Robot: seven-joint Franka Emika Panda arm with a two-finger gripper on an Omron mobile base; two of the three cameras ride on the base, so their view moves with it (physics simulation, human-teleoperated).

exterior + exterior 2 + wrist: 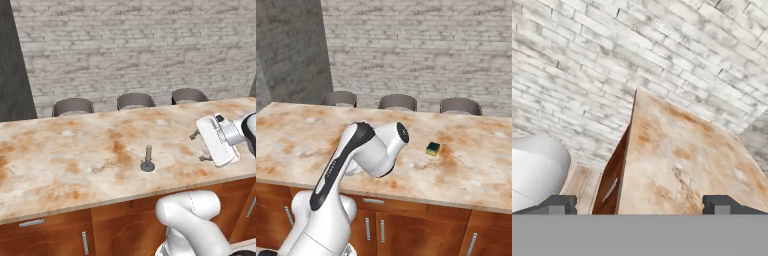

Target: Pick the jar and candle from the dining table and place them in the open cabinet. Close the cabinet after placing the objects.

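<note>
Left base view: the candle [147,160] stands upright on the dining table [60,150], well left of the gripper [198,147], whose jaws stand apart, empty. Right base view: a small cube [432,148] sits on marbled stone. Hand view: fingertips [722,204] wide apart; brick wall [572,75] beyond.

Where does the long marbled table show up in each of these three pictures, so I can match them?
Left base view: the marbled table spans the middle band, edge to edge.
Right base view: the marbled table again crosses the middle, edge to edge.
Hand view: the marbled table is seen lengthwise, narrowing from bottom centre upward.
Shared landmark: the grey brick wall behind it.
</note>
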